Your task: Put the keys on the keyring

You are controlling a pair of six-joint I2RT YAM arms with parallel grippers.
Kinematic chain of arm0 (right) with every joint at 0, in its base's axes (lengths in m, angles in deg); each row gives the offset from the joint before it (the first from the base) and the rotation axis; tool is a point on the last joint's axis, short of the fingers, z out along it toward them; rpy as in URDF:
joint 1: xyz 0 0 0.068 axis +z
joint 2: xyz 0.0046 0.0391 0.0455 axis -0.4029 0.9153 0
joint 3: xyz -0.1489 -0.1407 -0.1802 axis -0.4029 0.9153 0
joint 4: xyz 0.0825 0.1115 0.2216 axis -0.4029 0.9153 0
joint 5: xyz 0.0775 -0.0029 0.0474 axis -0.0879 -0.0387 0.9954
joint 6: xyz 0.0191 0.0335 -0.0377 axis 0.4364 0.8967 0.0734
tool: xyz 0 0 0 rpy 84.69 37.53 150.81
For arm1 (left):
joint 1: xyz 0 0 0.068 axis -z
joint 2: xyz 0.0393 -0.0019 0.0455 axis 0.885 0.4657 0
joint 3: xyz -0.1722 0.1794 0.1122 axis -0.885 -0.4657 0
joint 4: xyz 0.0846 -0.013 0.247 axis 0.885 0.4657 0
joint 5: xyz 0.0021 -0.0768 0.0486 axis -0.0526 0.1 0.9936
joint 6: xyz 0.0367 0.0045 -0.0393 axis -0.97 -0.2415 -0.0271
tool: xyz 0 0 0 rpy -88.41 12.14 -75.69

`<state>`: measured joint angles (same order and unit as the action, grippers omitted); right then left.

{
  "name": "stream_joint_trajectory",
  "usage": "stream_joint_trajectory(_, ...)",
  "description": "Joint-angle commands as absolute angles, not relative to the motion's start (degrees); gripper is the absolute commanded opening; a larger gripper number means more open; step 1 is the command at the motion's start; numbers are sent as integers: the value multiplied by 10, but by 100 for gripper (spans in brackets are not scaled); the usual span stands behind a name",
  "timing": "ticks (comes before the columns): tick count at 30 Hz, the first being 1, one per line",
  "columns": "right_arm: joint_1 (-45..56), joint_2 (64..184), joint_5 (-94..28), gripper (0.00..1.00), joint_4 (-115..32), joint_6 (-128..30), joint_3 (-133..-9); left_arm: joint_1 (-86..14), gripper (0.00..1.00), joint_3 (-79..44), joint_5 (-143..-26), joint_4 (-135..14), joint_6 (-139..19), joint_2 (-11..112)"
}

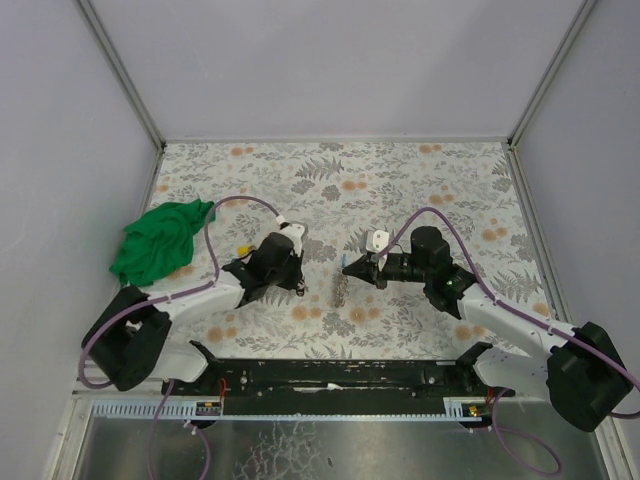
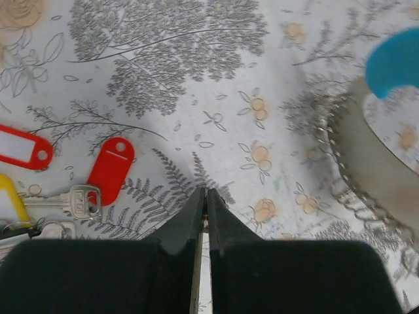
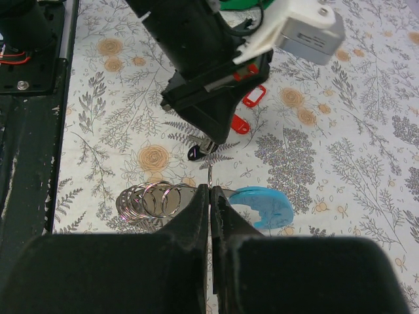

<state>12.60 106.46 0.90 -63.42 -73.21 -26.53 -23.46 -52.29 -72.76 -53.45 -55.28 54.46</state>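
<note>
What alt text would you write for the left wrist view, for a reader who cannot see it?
The shut left end effector points at a floral tablecloth. At left lie red tags, a yellow tag and a silver key; at right, the keyring with its blue arc.

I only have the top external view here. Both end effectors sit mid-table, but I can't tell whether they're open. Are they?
Observer: Both are shut; the wrist views show the left end effector and right end effector closed with no gap.
Operator: Where are the keys?
Observer: The left wrist view shows the keys lying loose, with red tags and a yellow tag, at the left of that picture.
Operator: And the keyring?
Observer: The right wrist view shows the keyring, a stack of metal loops beside a light-blue piece, right at the right end effector's tip.
</note>
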Motion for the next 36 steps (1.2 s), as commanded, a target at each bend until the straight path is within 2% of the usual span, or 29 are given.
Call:
stream_joint_trajectory(1, 124, 1047, 13, 0, -666, -726, -272, -239, 0, -602, -796, -716, -604, 477)
stream_joint_trajectory(6, 124, 1047, 13, 0, -669, -724, -272, -239, 0, -782, -824, -1048, -616, 367)
stream_joint_trajectory(9, 124, 1043, 12, 0, -673, -724, -269, -239, 0, -852, -792, -1214, -636, 358)
stream_joint_trajectory(16, 124, 1038, 11, 0, -676, -722, -266, -240, 0, -780, -818, -1210, -665, 448)
stream_joint_trajectory(26, 124, 1038, 10, 0, -677, -725, -265, -232, 0, -784, -801, -1379, -645, 635)
stream_joint_trajectory(36, 124, 1041, 16, 0, -678, -724, -265, -156, 2, -854, -708, -1374, -654, 612)
